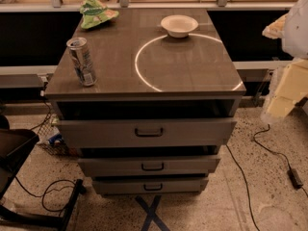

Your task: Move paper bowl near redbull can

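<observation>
paper bowl [179,25]: upright, back-right of worktop [144,73] | redbull can [82,61]: upright, front-left corner, well apart from bowl | claw [284,93]: right of worktop, off its edge, opening can't tell

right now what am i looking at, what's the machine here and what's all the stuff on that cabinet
This is one camera view, looking down at a grey metal cabinet with three drawers. The pale shape at the right edge is the robot's arm; its gripper hangs there, beside the cabinet, apart from everything on top. On top: a small white paper bowl at the back, a slim silver and blue redbull can upright at front left, a crumpled green snack bag at back left. Nothing appears held.
</observation>
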You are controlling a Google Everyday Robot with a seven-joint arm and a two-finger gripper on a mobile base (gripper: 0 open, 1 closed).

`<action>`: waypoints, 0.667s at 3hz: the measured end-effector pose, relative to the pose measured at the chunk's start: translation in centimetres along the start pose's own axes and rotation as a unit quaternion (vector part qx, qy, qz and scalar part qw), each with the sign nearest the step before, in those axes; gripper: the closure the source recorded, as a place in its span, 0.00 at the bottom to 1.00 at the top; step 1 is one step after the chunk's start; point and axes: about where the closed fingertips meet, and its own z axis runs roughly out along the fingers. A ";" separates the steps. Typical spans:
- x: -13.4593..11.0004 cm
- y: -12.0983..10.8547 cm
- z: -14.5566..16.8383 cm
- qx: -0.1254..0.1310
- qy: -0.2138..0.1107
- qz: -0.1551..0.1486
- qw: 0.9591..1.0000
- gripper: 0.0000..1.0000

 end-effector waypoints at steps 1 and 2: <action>0.0 0.0 0.0 0.000 0.000 0.000 1.000 0.00; 0.0 -1.6 0.4 0.039 0.007 0.002 0.999 0.00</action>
